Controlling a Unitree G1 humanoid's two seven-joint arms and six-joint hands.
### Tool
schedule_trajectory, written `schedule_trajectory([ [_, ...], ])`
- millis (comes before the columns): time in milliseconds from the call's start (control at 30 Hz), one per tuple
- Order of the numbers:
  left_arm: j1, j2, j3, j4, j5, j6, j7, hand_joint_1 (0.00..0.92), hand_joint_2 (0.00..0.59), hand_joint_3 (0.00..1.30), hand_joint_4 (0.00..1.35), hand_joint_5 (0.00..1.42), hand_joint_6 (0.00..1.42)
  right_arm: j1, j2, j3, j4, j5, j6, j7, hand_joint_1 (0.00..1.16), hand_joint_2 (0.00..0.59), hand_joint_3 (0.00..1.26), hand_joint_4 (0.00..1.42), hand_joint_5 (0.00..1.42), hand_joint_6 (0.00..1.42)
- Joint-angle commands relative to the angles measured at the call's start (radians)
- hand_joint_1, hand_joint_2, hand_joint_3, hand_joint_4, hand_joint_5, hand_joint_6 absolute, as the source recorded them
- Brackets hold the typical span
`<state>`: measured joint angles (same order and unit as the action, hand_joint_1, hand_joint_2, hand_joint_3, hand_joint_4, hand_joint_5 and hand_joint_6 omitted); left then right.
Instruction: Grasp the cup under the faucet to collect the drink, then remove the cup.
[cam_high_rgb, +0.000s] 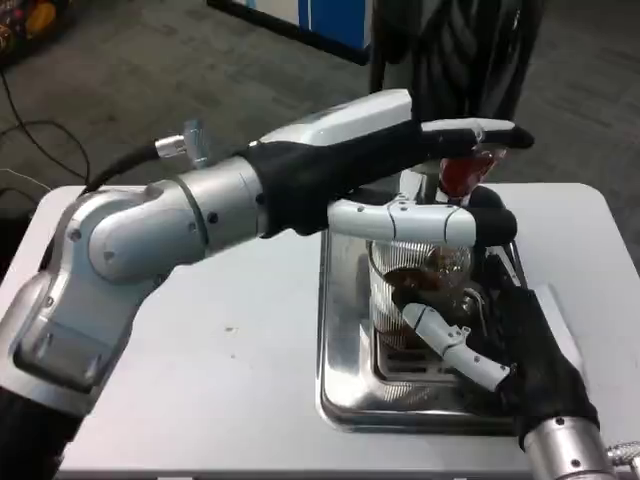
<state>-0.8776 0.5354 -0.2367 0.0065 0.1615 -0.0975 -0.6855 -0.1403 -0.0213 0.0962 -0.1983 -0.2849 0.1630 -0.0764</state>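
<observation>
Head view looks down on a white surface (220, 350) where a metal tray (340, 390) sits in front of the robot. A clear cup (415, 285) stands upright in that tray, with dark drink showing inside it. Above the cup, a red faucet part (458, 175) peeks out between the fingers of the left robot hand (420, 180).

That left robot hand reaches in from the left, stretched across the top of the scene. Its upper fingers lie flat and extended over the faucet, while a lower finger runs straight across the cup's rim, just above it. Whether this hand presses the faucet or only covers it cannot be told; nothing is seen gripped in it, and the fingers are apart.

The right robot hand (500, 350) comes up from the lower right corner. The cup lies just to its left, and a white finger (450, 345) rests against the cup's lower side wall. The black palm sits beside the cup on the right. How fully the other fingers wrap behind the cup is hidden, so a firm grasp cannot be confirmed.
</observation>
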Motion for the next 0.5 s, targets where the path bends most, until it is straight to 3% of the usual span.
schedule_trajectory([
  [33, 0.035, -0.014, 0.04, 0.013, -0.009, -0.026, 0.035, 0.0, 0.067, 0.12, 0.03, 0.14, 0.17, 0.0, -0.002, -0.004, 0.0, 0.001, -0.014, -0.011, 0.61, 0.23, 0.04, 0.02, 0.07, 0.0],
  [500, 0.059, -0.063, 0.1, -0.026, -0.051, -0.06, 0.081, 0.0, 0.072, 0.11, 0.03, 0.14, 0.2, 0.016, -0.001, -0.003, -0.015, -0.002, -0.011, -0.015, 0.61, 0.23, 0.04, 0.03, 0.07, 0.0],
])
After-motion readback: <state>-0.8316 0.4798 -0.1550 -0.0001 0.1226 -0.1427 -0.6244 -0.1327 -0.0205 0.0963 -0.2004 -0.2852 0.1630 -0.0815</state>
